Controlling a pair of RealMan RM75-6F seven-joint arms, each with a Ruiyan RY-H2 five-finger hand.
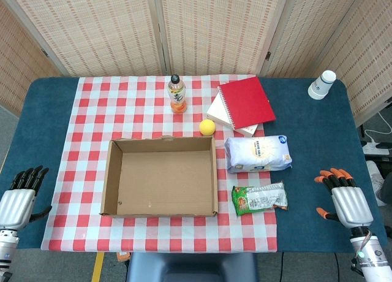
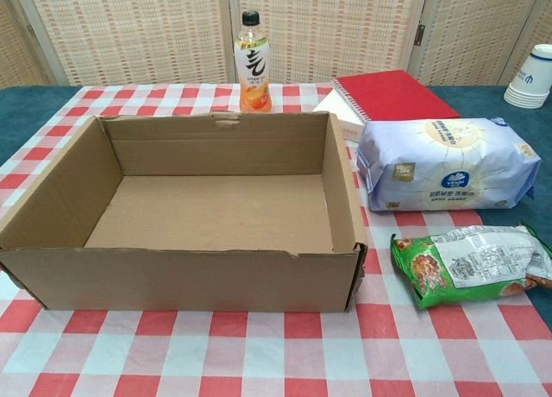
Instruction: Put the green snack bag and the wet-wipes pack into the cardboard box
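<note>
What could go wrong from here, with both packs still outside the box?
1. The green snack bag lies flat and crinkly beside the cardboard box; the right robot hand might slip on it.
2. The wet-wipes pack sits close to the yellow ball and the books; a sloppy reach could knock them.

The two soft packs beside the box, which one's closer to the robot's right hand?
The green snack bag, lying nearer the table's front edge than the wet-wipes pack and closer to the right hand.
</note>
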